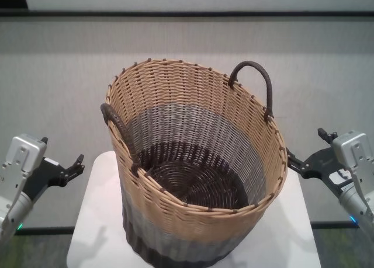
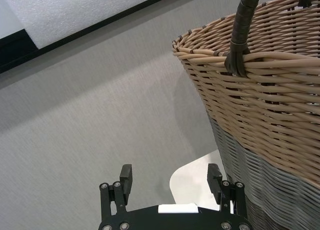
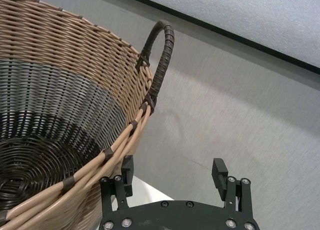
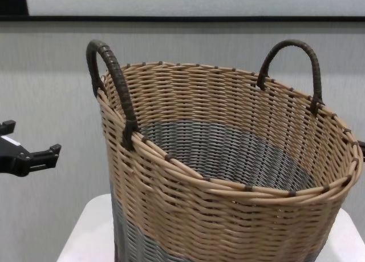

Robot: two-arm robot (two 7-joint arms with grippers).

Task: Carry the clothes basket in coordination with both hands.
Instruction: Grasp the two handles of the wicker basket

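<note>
Between the fingers of the left gripper (image 2: pixel 171 182) nothing was held; the jaws stood wide, empty, aimed past the tan wall of the clothes basket (image 1: pixel 193 169). Right gripper (image 3: pixel 173 172) likewise spread wide and empty, its prongs just beside the basket rim and below the right handle (image 3: pixel 161 59). Neither gripper touched the wicker.

From the head view: left gripper (image 1: pixel 69 170) hung apart from the basket on its left flank, roughly level with the grey band. Right gripper (image 1: pixel 299 164) sat closer, near the rim on the other flank.

Basket stood upright on a small white table (image 1: pixel 99 221), filling most of the top. Inside empty, dark woven floor showing. Left handle (image 1: pixel 120 128) lay toward the near-left of the rim; the right handle toward the far right, so the two loops sat on a diagonal, not square to the arms.

Handling, by judgement: empty, so probably light. Wicker is stiff but gives a little under a squeeze; a pinch on the bare wall would likely slip or flex. Rough weave offers friction, not fragile. The wrapped loop handles look the sound places to take hold, one gripper to each, fingers closing across the loop near its crown. Uneven lift would likely tip so tall a basket; both sides should rise together.
</note>
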